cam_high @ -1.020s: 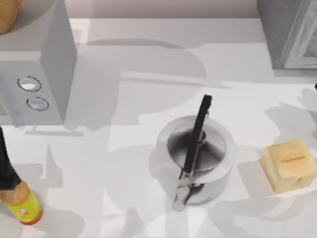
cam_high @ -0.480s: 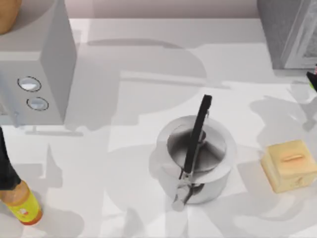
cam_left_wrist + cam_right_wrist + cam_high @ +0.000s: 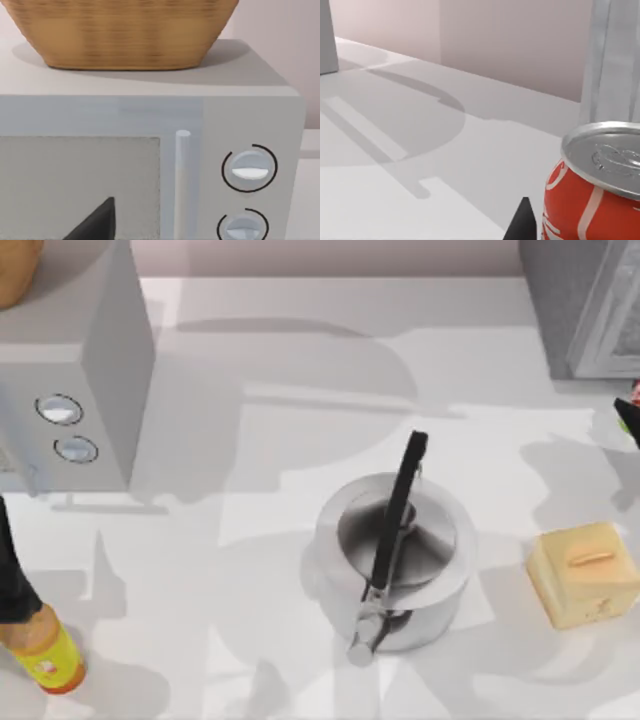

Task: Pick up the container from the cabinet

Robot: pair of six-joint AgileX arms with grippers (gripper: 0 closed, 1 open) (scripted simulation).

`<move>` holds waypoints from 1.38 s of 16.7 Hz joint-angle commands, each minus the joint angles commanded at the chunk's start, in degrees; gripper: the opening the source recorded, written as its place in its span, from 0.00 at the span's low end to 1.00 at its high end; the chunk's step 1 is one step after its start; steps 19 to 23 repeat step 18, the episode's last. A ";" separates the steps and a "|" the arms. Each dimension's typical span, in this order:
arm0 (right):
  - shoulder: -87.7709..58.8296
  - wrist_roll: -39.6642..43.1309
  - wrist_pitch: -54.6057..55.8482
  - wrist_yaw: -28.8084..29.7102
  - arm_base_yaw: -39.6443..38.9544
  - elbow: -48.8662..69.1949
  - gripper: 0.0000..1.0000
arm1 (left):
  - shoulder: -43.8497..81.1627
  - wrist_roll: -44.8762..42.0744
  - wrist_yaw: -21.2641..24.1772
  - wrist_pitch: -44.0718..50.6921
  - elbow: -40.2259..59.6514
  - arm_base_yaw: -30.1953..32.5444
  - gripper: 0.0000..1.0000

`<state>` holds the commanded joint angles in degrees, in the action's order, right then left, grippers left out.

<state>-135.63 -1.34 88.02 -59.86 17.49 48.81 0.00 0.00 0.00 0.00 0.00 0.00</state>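
The container is a red soda can (image 3: 592, 200) with a silver lid, seen close up in the right wrist view. One dark finger (image 3: 522, 222) of my right gripper presses against its side. From above, my right gripper (image 3: 628, 415) shows at the table's right edge with a bit of red in it, just below the grey cabinet (image 3: 575, 305) at the back right. My left arm (image 3: 10, 575) hangs at the far left edge in front of the microwave; one of its dark fingertips (image 3: 97, 222) shows in the left wrist view.
A steel kettle (image 3: 392, 565) with a black handle stands mid-table. A tan bread block (image 3: 585, 573) lies at the right, below the right gripper. A grey microwave (image 3: 75, 380) carrying a wicker basket (image 3: 125, 35) stands back left, and an orange bottle (image 3: 48, 655) front left.
The right gripper has come into the top view from the right edge, now showing red, and its shadow has shifted over the table. The left arm has not moved.
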 joint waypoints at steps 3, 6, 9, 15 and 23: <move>0.00 0.00 0.00 0.00 0.00 0.00 0.30 | 0.00 0.00 0.00 0.00 0.00 0.00 1.00; 0.00 0.00 0.00 0.00 0.00 0.00 0.53 | 0.00 0.00 0.00 0.00 0.00 0.00 1.00; 0.00 0.00 0.00 0.00 0.00 0.00 0.75 | 0.00 0.00 0.00 0.00 0.00 0.00 1.00; 0.00 0.00 0.00 0.00 0.00 0.00 1.00 | 0.00 0.00 0.00 0.00 0.00 0.00 1.00; 0.00 0.00 0.00 0.00 0.00 0.00 1.00 | 0.00 0.00 0.00 0.00 0.00 0.00 1.00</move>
